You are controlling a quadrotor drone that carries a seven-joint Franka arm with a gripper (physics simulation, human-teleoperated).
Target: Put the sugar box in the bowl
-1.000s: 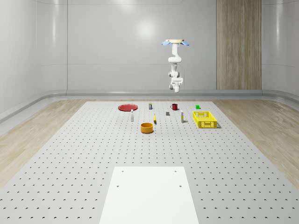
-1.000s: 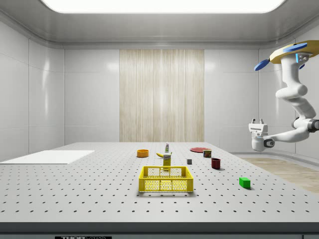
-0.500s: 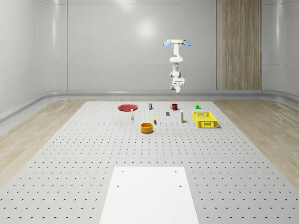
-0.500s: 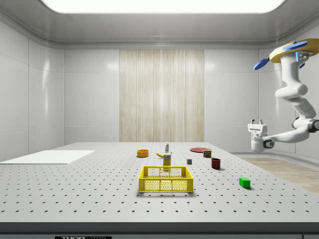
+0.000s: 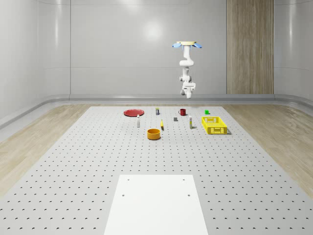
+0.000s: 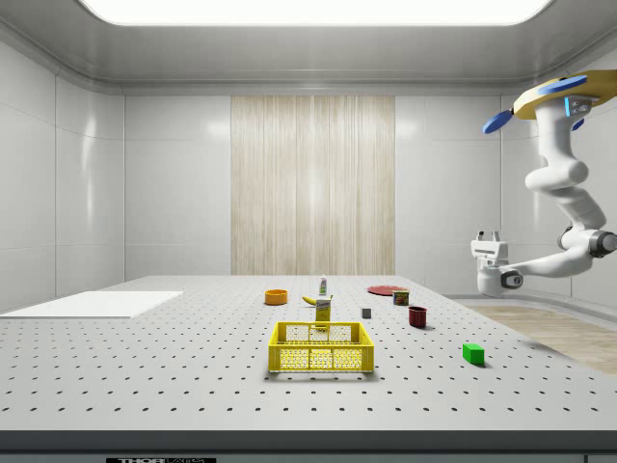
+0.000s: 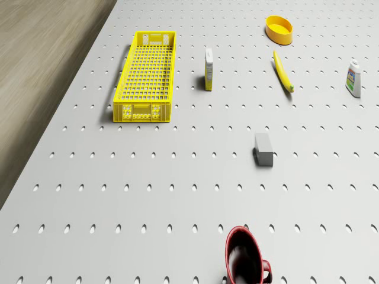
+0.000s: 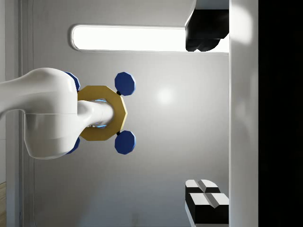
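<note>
Nothing grasped: my drone (image 6: 564, 94) has edged toward the sugar box (image 7: 209, 69), gripper (image 6: 487, 238) spread, pointing up.

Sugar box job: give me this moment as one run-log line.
drone: hovering at table's far edge | gripper: pointing up, empty | sugar box: upright beside yellow crate | bowl: empty
</note>
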